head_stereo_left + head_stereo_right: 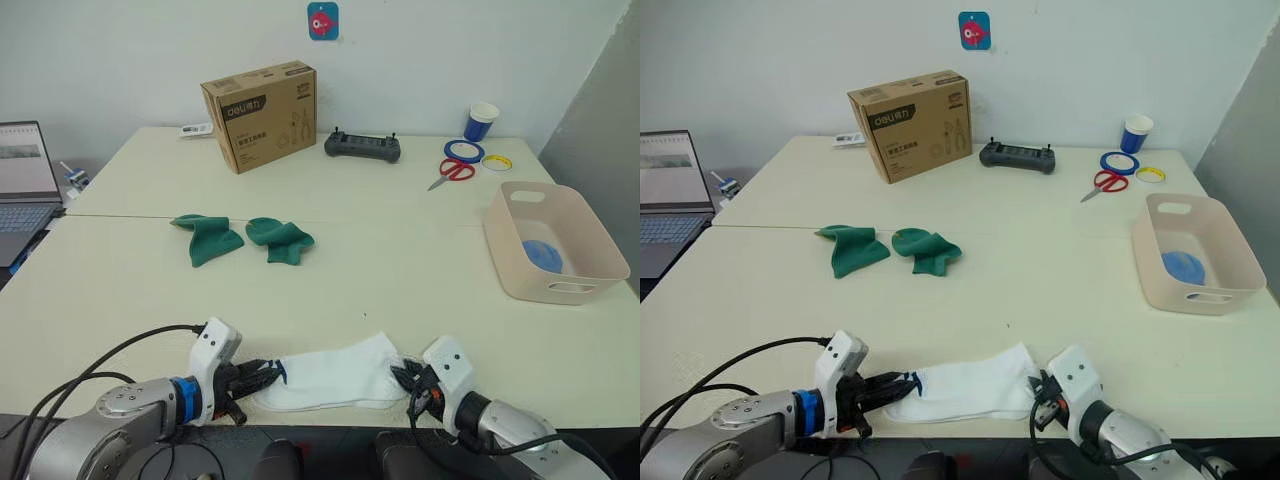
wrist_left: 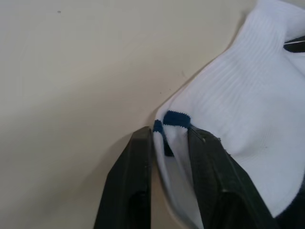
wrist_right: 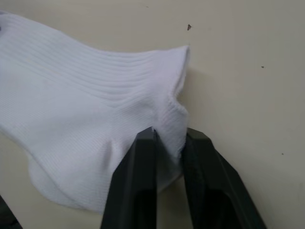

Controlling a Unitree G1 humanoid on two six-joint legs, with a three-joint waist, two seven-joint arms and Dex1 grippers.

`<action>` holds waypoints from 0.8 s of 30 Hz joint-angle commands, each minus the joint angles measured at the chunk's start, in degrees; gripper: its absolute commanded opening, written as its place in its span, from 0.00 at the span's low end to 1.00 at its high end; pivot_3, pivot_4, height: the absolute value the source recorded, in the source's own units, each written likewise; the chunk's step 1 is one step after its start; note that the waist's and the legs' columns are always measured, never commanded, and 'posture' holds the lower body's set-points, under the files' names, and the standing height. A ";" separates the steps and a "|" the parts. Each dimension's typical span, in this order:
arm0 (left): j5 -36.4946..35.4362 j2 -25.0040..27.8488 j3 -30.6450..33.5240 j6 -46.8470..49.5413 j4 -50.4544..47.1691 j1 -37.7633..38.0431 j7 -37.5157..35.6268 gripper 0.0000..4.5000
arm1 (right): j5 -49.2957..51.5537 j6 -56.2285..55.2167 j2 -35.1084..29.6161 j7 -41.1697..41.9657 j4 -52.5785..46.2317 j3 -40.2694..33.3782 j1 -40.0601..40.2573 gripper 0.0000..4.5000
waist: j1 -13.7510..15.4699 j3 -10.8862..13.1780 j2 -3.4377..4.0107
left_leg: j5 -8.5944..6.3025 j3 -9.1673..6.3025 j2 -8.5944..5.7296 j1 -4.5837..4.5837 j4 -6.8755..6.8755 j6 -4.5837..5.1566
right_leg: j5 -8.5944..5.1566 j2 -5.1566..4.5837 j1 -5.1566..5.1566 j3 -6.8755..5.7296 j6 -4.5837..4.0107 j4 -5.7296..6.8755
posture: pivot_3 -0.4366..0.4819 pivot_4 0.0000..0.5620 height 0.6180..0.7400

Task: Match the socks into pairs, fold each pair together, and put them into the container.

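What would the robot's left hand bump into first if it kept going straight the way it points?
The left hand points sideways along the table's near edge and already grips the white socks. Going straight on, it would push through them toward the right hand holding their other end, though depth is hard to judge.

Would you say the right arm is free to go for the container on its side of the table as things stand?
Probably not yet: the right gripper is shut on the white socks, which the left gripper also pinches. The table between it and the container looks bare, so only the grasp holds it back.
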 commanded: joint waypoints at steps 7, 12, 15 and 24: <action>-10.72 1.92 6.21 6.44 0.18 -3.61 -2.67 0.01 | 1.25 -0.37 0.20 0.78 -2.89 -3.72 -0.91 0.00 | 0.14 0.40 -0.26 | 0.00 -0.06 0.00 -0.03 -0.02 0.00 | 0.00 0.03 -0.04 -0.10 0.00 0.01 | 0.48 0.27 0.86; -10.27 2.04 6.00 7.31 5.80 -13.46 -1.38 0.01 | 2.36 0.56 2.10 -0.08 -3.51 -6.43 -3.85 0.00 | 0.18 0.47 -0.26 | 0.01 -0.03 -0.10 -0.02 -0.02 -0.01 | 0.00 0.13 -0.04 -0.10 0.00 0.04 | 0.48 0.27 0.86; -8.30 0.74 3.37 7.29 9.80 -20.10 -0.26 0.01 | 2.90 2.18 3.81 -1.11 -2.65 -7.96 -6.86 0.00 | 0.18 0.48 -0.30 | 0.01 -0.03 -0.14 -0.06 -0.03 -0.01 | 0.01 0.25 -0.02 -0.11 0.01 0.06 | 0.48 0.27 0.86; 1.19 -3.67 -5.24 3.05 18.56 -27.74 2.31 0.01 | -1.37 6.11 5.74 -5.02 4.89 -3.79 -15.09 0.00 | -0.07 0.48 -0.30 | 0.02 -0.09 -0.05 -0.20 -0.13 0.00 | 0.18 0.43 -0.03 -0.14 0.29 0.24 | 0.48 0.27 0.86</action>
